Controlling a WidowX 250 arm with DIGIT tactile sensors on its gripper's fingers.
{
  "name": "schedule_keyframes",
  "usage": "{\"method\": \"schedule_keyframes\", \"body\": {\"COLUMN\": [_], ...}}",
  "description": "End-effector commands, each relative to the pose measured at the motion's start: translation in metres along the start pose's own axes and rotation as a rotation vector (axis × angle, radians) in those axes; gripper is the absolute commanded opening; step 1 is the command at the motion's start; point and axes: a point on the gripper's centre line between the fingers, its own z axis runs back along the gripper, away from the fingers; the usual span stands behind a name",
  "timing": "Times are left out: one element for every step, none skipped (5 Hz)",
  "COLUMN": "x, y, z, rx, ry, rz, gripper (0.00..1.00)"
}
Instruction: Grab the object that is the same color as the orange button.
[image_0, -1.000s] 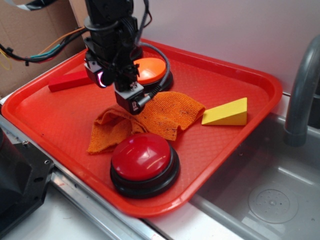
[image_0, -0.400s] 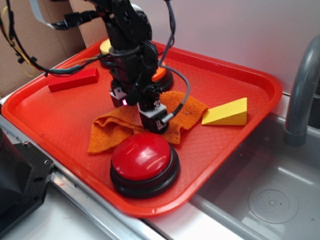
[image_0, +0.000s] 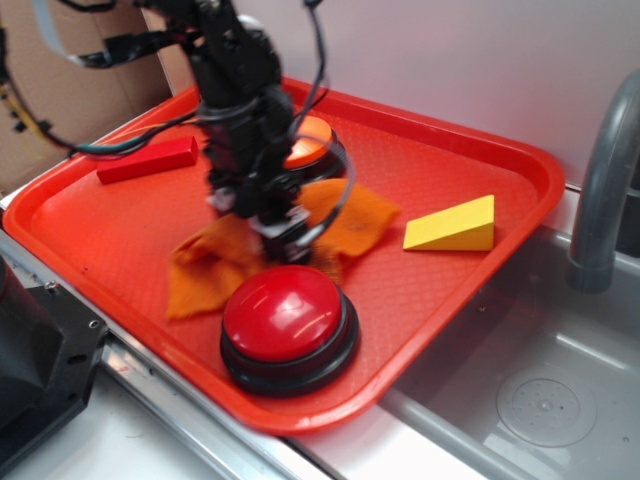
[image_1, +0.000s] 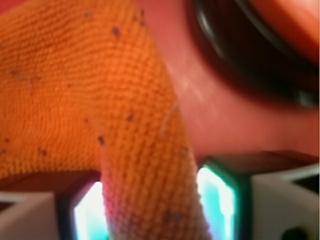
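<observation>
I see the orange rag (image_0: 215, 265) lying crumpled on the red tray (image_0: 450, 170), between the orange button (image_0: 310, 145) behind it and the big red button (image_0: 288, 312) in front. My gripper (image_0: 275, 225) is down on its middle. In the wrist view a fold of rag (image_1: 145, 165) runs between the two pads (image_1: 217, 200), so my jaws are closed on the cloth. A yellow wedge (image_0: 452, 226) sits to the right, a red block (image_0: 148, 160) at the far left.
</observation>
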Motion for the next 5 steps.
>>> {"method": "schedule_keyframes", "body": {"x": [-0.013, -0.032, -0.059, -0.073, -0.069], "y": [0.002, 0.009, 0.031, 0.04, 0.046], "z": [0.075, 0.125, 0.175, 0.203, 0.21], "rx": [0.287, 0.301, 0.363, 0.379, 0.387], "ry": [0.025, 0.092, 0.066, -0.006, 0.018], "rz": [-0.083, -0.097, 0.018, 0.13, 0.12], "gripper": [0.0, 0.0, 0.0, 0.0, 0.0]}}
